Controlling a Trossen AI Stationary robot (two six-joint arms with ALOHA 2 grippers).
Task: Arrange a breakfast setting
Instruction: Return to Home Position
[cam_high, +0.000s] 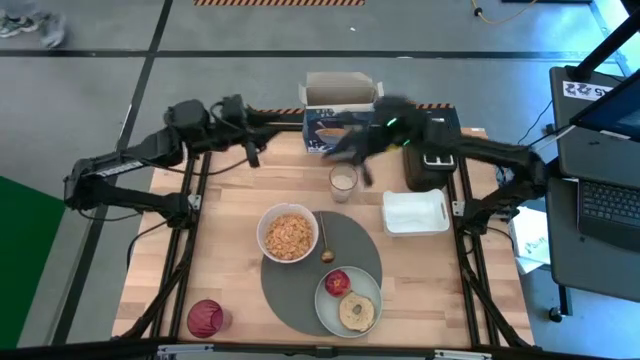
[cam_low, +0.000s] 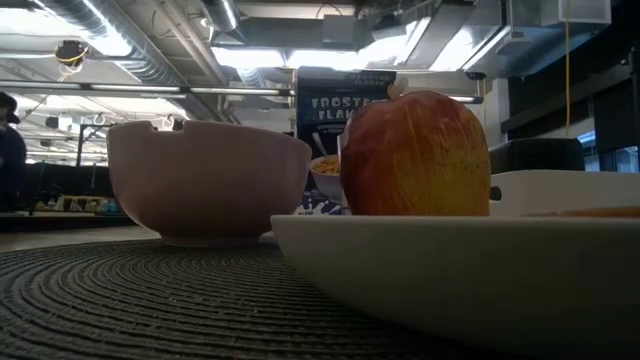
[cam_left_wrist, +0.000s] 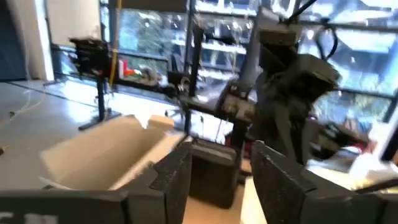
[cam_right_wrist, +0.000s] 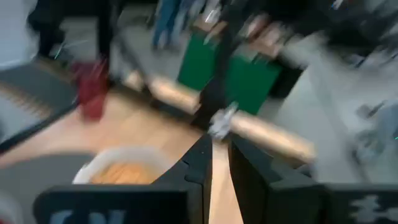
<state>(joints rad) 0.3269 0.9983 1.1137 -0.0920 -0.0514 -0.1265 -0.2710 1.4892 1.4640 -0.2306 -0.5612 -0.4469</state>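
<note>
Mat (cam_high: 300, 290): dark-grey and round, middle of the desk's (cam_high: 230, 200) front edge, right under our noses in the low view.
Left gripper (cam_left_wrist: 214, 168): we see it over the back-left corner, fingers spread, nothing between them.
Bowl (cam_high: 288, 233): white, cereal inside, on the mat's left part.
Spoon (cam_high: 325, 240): gold, on the mat just right of the bowl.
Plate (cam_high: 372, 283): pale green, on the mat's front right, with apple (cam_high: 337, 282) and bagel half (cam_high: 357, 312) on it.
Milk (cam_high: 343, 181): small glass on bare desk behind the mat.
Cereal box (cam_high: 335, 110): blue, top open, back edge, middle.
Right gripper (cam_right_wrist: 216, 155): blurry for us, above the desk beside box and glass, fingers a narrow gap apart, holding nothing.
</note>
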